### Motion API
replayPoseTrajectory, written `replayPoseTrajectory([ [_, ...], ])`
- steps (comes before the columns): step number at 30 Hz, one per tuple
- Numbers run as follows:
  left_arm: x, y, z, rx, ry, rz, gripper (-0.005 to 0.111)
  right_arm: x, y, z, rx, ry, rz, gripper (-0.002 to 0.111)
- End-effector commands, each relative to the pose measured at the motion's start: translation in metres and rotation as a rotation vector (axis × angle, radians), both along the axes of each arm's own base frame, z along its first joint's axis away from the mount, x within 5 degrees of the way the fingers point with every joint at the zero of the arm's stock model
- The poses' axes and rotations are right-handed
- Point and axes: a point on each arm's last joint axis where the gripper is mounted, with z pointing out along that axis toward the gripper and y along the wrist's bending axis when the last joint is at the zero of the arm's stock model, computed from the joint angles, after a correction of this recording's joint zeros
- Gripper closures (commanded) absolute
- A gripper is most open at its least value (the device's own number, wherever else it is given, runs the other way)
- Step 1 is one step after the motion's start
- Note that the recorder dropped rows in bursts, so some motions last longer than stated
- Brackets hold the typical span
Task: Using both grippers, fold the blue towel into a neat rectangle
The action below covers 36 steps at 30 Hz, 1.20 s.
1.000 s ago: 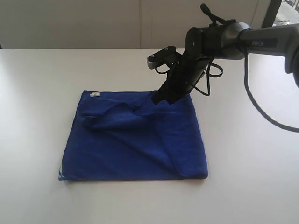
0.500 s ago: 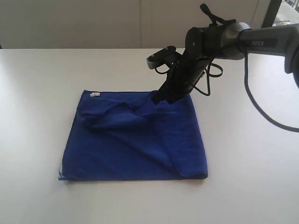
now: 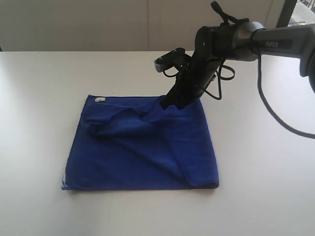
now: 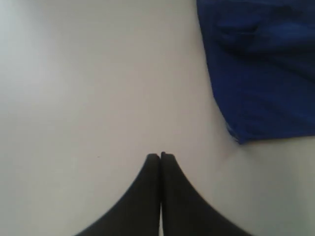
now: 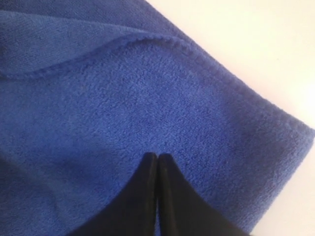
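A soft, royal-blue microfibre towel (image 3: 142,147) lies on a smooth, matt white table (image 3: 49,73), part-folded and untidy. A rumpled flap bunches across its far half and a raised diagonal ridge runs toward the near right corner. A small white tag (image 3: 100,100) marks the far left corner.

The right gripper (image 3: 170,102), on a black arm (image 3: 275,42) trailing loose cabling, is down at the towel's far edge. Its flat, tapering black fingers are pressed together, with no cloth visible between them in the wrist view. The left gripper (image 4: 160,156) is likewise closed and holds nothing. It hangs over bare tabletop just beside one towel corner and is out of the exterior view.

The step in hand appears to be bringing the left gripper in toward the towel's near left part, while the right stays still. For a fresh hold on the far edge, the right jaws would need to part and close squarely over the stitched hem (image 5: 162,42), catching every layer there. The left gripper should probably take the matching corner, so that the edge travels level and lands flush.

The fabric looks limp and fuzzy. It will likely sag and drag, so a low, slow carry suits it. The ridge wants flattening before any further fold locks it in.
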Motion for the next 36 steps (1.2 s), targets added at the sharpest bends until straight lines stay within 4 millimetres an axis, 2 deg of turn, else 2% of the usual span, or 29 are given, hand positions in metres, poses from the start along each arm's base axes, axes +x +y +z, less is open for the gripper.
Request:
replayPoseTrajectory([
  [1, 0.037, -0.009, 0.004, -0.065, 0.101, -0.097, 0.107, 0.005, -0.003, 0.012, -0.003, -0.015, 0.008, 0.108],
  [5, 0.065, -0.014, -0.011, -0.108, 0.223, -0.123, 0.107, 0.007, -0.002, 0.017, 0.001, -0.028, 0.008, 0.108],
  [8, 0.083, -0.026, -0.026, -0.098, 0.297, -0.181, 0.107, 0.007, -0.002, 0.019, 0.002, -0.030, 0.009, 0.108],
  [12, 0.103, -0.059, -0.039, -0.072, 0.332, -0.298, 0.107, 0.007, -0.002, 0.019, 0.001, -0.027, 0.009, 0.108],
  [18, 0.135, -0.101, -0.056, -0.007, 0.411, -0.373, 0.107, 0.005, -0.003, 0.021, 0.000, -0.019, 0.011, 0.108],
  [24, 0.167, -0.137, -0.084, 0.028, 0.477, -0.417, 0.107, 0.007, -0.003, 0.023, 0.002, -0.039, 0.009, 0.108],
  [27, 0.181, -0.141, -0.111, 0.083, 0.487, -0.415, 0.107, 0.010, -0.003, 0.011, -0.004, -0.033, 0.006, 0.108],
  [32, 0.189, -0.143, -0.139, 0.120, 0.513, -0.408, 0.107, 0.018, -0.003, -0.002, -0.011, -0.086, -0.001, 0.108],
  [36, 0.191, -0.144, -0.145, 0.132, 0.531, -0.412, 0.107, 0.018, -0.012, -0.026, -0.052, -0.008, -0.033, 0.108],
])
